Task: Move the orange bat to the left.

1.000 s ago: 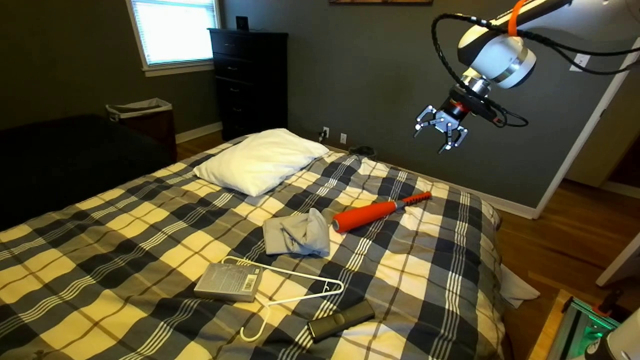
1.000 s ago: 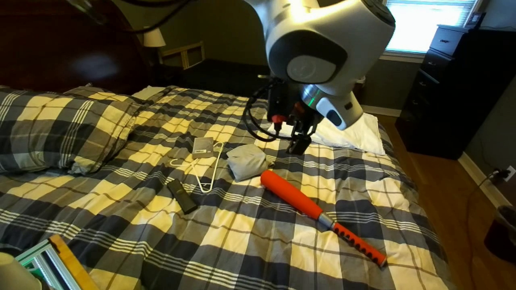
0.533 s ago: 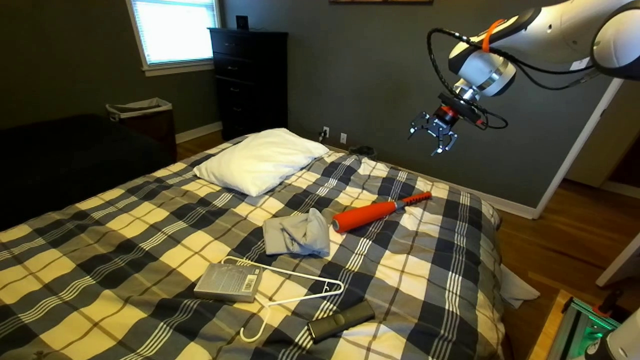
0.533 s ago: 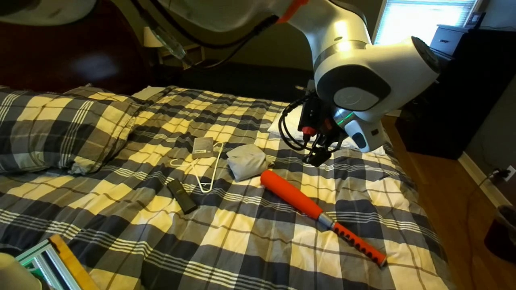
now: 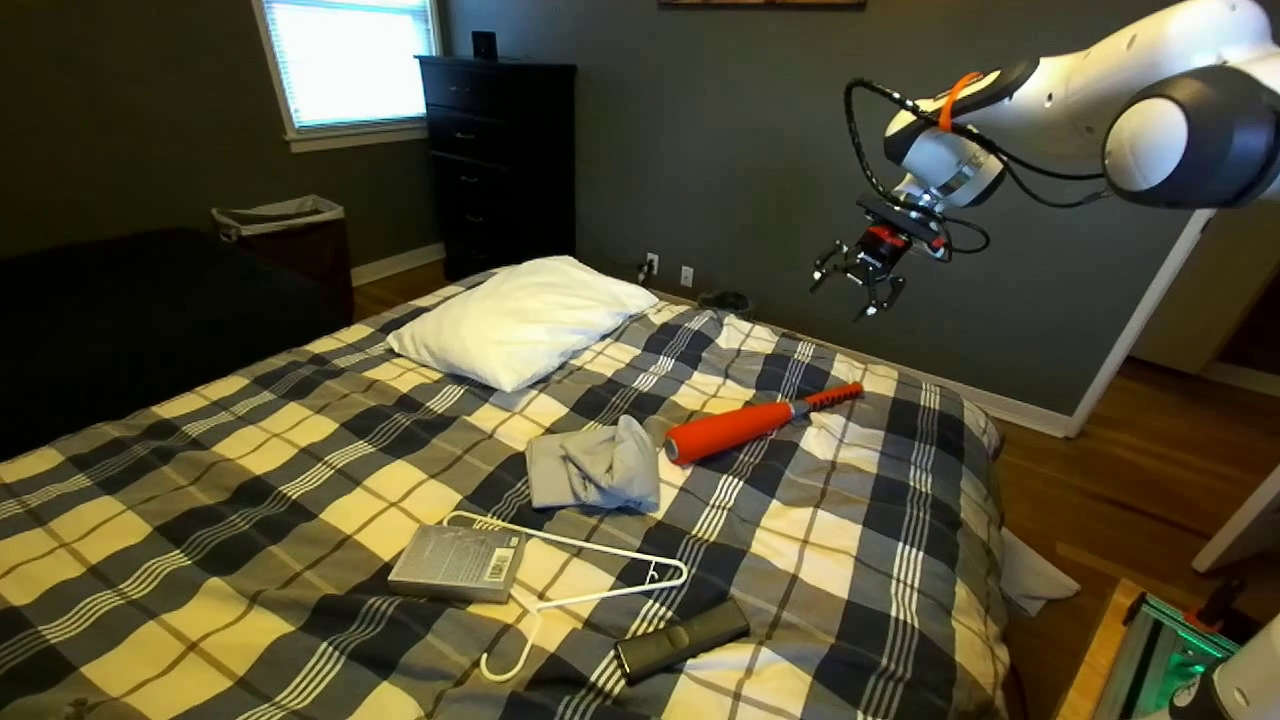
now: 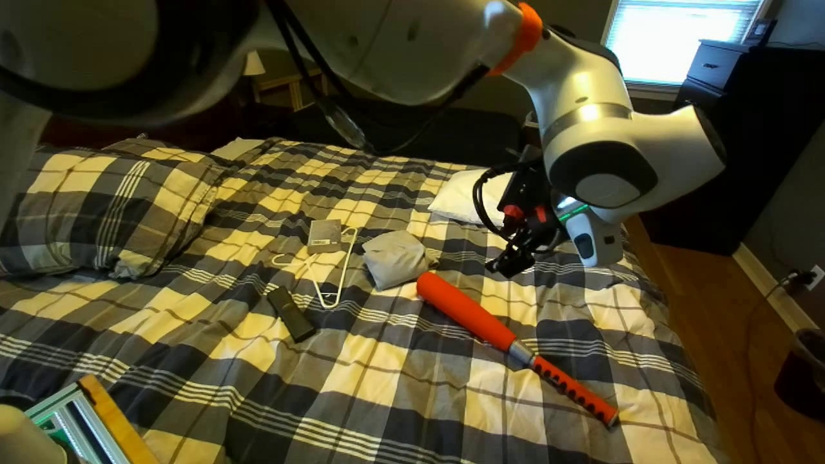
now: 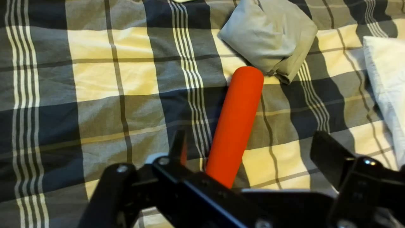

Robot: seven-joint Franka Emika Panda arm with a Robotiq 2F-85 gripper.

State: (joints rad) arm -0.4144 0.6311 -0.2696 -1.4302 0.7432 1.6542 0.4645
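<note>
The orange bat point(image 5: 735, 430) lies on the plaid bed, its thick barrel close to the grey folded cloth and its thin handle towards the bed's edge. It also shows whole in an exterior view point(image 6: 467, 312). In the wrist view, the barrel point(image 7: 235, 123) runs up between the two fingers, and the handle is hidden behind the gripper. My gripper point(image 5: 843, 296) is open and empty, in the air above the bat. In an exterior view, the gripper point(image 6: 510, 261) appears just beyond the barrel. In the wrist view, its fingers point(image 7: 251, 148) are wide apart, with the barrel nearer the left finger.
The grey folded cloth point(image 5: 590, 467) lies by the barrel end. A white hanger point(image 5: 684, 572), a grey box point(image 5: 457, 565) and a dark remote point(image 5: 683, 641) lie on the bed. A white pillow point(image 5: 525, 320) lies at the far side.
The arm has come lower, and my gripper has moved down and a little left in an exterior view, nearer the bat. The gripper stays open. The bat has not moved.
</note>
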